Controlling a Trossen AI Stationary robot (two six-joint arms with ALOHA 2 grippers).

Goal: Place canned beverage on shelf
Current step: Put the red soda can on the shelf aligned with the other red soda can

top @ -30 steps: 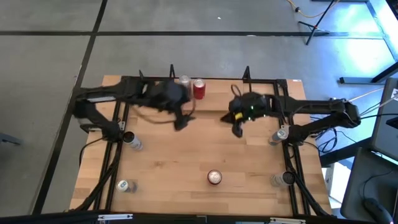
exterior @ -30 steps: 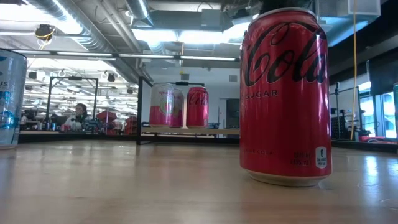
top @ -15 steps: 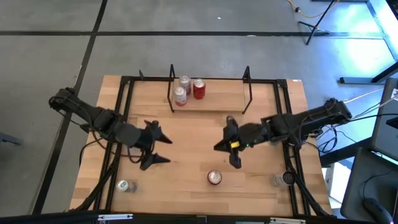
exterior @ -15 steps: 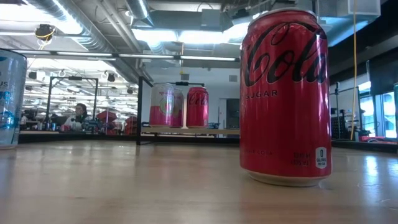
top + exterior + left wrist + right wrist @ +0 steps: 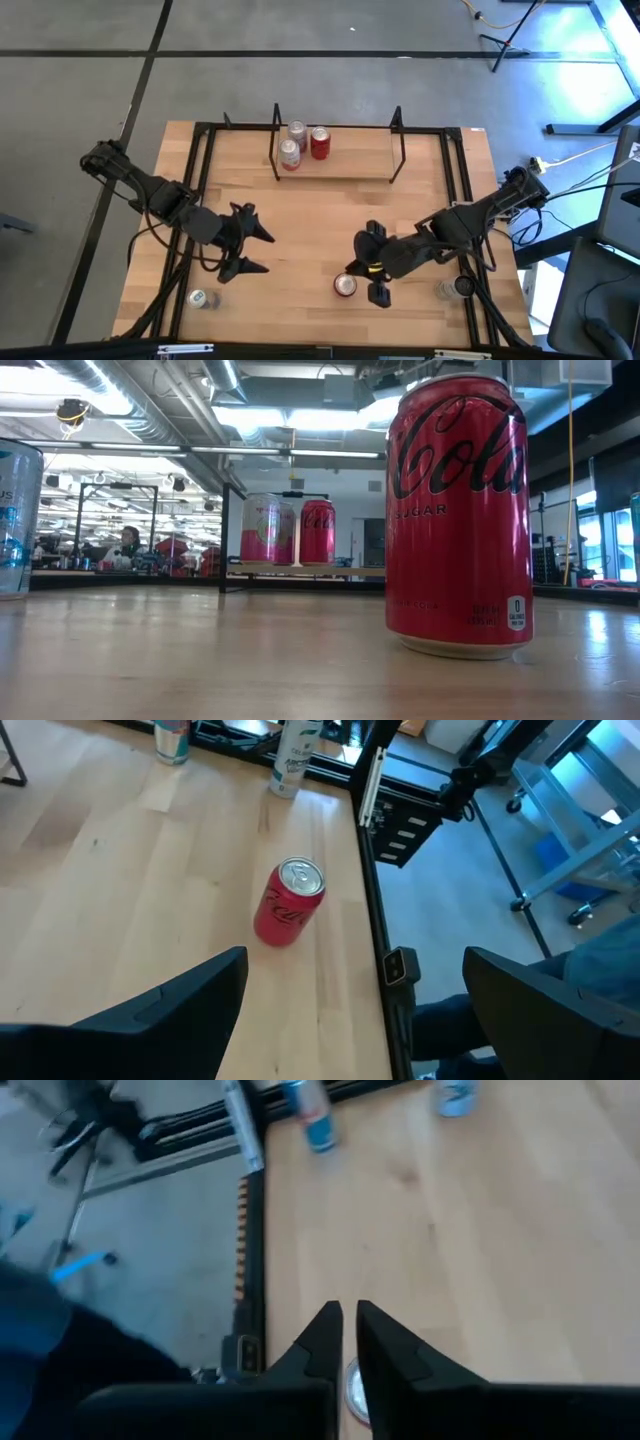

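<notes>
A red cola can [image 5: 345, 285] [image 5: 458, 510] [image 5: 290, 902] stands upright on the table close to its near edge. The shelf [image 5: 350, 165] [image 5: 330, 571], at the far middle, carries three upright cans: a red one [image 5: 320, 143] and two pink-and-silver ones [image 5: 289, 153] [image 5: 297, 131]. My right gripper [image 5: 353, 270] [image 5: 347, 1315] is shut and hovers above the red cola can, whose top [image 5: 352, 1388] peeks out under its fingers. My left gripper [image 5: 263, 253] [image 5: 350, 990] is open over the table's left middle, facing that can from a distance.
A blue-and-white can [image 5: 203, 298] [image 5: 15, 520] stands at the near left, and a silver can [image 5: 455, 288] at the near right. Black rails run along both table sides. Bare wood lies between the shelf and the red cola can.
My left gripper has drawn back from the shelf toward the near left and sunk, and the pink can now shows standing on the shelf's left part. My right gripper has swung from beside the shelf toward the near edge, stopping above the red cola can.
</notes>
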